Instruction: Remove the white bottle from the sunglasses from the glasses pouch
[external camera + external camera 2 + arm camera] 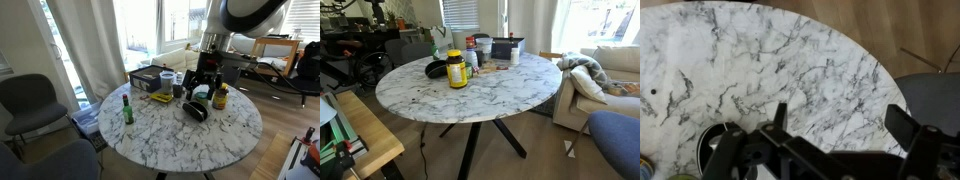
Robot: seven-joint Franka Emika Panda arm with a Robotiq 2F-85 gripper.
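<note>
The tool point(838, 115) is spread wide and empty above the veined marble tabletop point(760, 60). The soft, black, oval glasses pouch point(195, 110) lies beside the yellow jar point(220, 97), well inside the round rim. The white bottle is visible on the table.

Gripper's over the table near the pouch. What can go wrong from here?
1. The jar stands close beside the pouch. The open gripper may knock it on the way down.
2. The white bottle stands close to other things, so the grasp may land on the wrong thing.
3. The pouch looks soft, so it may lift or drag with the bottle.
</note>
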